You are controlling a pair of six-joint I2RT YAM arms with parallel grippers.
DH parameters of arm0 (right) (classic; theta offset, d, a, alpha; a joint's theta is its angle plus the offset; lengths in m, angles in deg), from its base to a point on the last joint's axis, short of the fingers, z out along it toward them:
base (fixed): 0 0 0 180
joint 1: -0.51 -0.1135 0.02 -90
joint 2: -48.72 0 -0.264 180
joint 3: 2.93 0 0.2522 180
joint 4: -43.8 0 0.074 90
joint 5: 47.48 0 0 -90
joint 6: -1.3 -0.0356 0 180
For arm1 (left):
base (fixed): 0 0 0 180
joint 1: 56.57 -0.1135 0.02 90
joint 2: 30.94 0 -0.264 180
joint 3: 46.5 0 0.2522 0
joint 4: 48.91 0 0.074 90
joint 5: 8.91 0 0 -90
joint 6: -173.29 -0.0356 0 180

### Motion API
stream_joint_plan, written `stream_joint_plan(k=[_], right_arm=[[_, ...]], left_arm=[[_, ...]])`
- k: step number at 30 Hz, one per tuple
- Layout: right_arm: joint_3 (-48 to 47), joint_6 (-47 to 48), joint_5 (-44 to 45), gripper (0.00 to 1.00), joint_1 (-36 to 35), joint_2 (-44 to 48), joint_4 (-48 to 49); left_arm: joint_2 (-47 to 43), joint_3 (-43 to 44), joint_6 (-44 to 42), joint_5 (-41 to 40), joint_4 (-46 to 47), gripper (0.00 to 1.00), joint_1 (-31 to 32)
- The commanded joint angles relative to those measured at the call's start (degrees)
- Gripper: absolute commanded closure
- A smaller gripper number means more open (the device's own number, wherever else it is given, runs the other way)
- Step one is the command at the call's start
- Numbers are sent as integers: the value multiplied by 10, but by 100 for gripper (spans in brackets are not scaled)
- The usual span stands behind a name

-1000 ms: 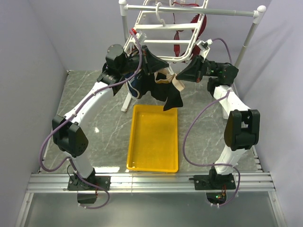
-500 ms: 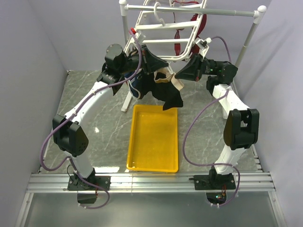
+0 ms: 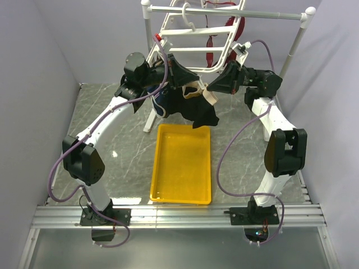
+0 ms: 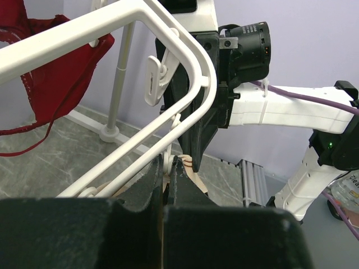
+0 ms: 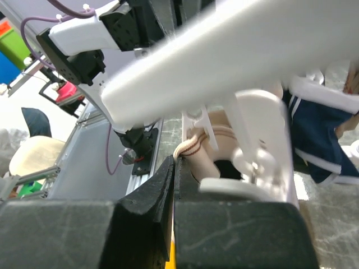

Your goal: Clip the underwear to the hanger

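We see L hand (image 3: 188, 77) pinched shut on the hanger's white clip, R hand (image 3: 211, 88) clamped on the underwear at its tan waistband. Cloth hangs btwn them, just below the hanger (image 3: 193, 49) front edge, over the yellow tray (image 3: 182, 168) on the counter (image 3: 120, 148). Both arms reach up & inward, elbows bent, wrists aimed at each other.

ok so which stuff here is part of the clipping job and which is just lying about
In the job: underwear, hanger, left end effector, shut on the hanger's white clip, and right end effector, shut on the underwear.
Just about: yellow tray, red garment, navy pair, white pole stand.
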Motion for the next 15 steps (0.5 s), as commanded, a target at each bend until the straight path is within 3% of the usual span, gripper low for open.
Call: stream_joint_plan(k=[1, 15], right_arm=[[-31, -9, -75, 100, -10, -5, 89], [-26, -5, -75, 100, -12, 11, 87]], left_arm=[[5, -4, -24, -2, 13, 100, -9], [7, 0, -76, -25, -25, 100, -9]])
